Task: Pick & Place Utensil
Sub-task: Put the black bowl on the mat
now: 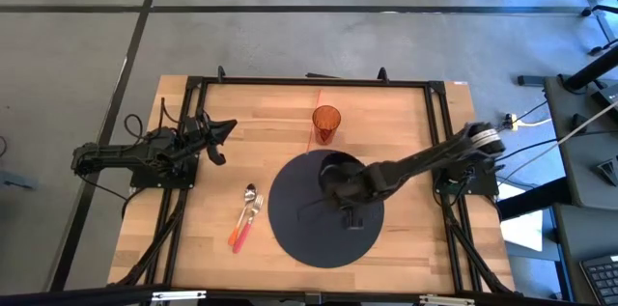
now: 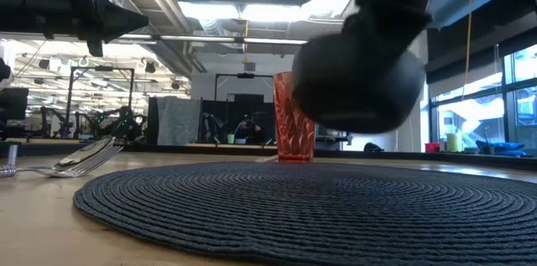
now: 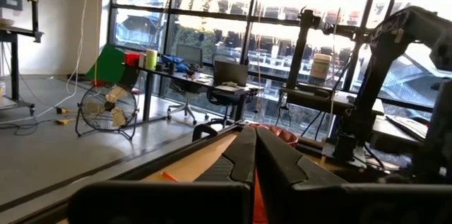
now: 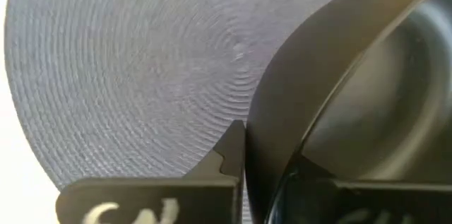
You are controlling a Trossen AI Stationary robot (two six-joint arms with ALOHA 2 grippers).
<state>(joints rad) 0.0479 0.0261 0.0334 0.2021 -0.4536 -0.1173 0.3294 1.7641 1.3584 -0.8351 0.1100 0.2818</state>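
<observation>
Nearest the front edge of the wooden table (image 1: pixel 406 123) lies a round, dark woven placemat (image 1: pixel 290 234). Above it the right gripper (image 1: pixel 333 173) holds a dark bowl (image 2: pixel 359 77) by the rim, clear of the mat. In the right wrist view one finger (image 4: pixel 229 155) presses the bowl's outer wall, jaws narrow, the rim pinched between them; the bowl hangs with its opening turned upward.

Left of the mat, just beside its edge, the utensils rest flat on the wood: a spoon (image 1: pixel 248 197) and a fork (image 1: pixel 255 209), side by side, with orange-pink handles (image 1: pixel 238 238) pointing toward the front edge. In the low view their metal heads (image 2: pixel 84 159) lie close together (whether they touch cannot be told). No gripper contacts them.

Farther back, beyond the mat's far edge, an orange ribbed cup (image 1: pixel 326 124) stands upright on the table, apart from the mat.

At the left side the left gripper (image 1: pixel 220 130) is raised above the table, well apart from the utensils, fingers (image 3: pixel 240 157) pressed together on nothing.

Beyond the table, the wrist view shows an office with desks and a floor fan (image 3: pixel 107 109).
</observation>
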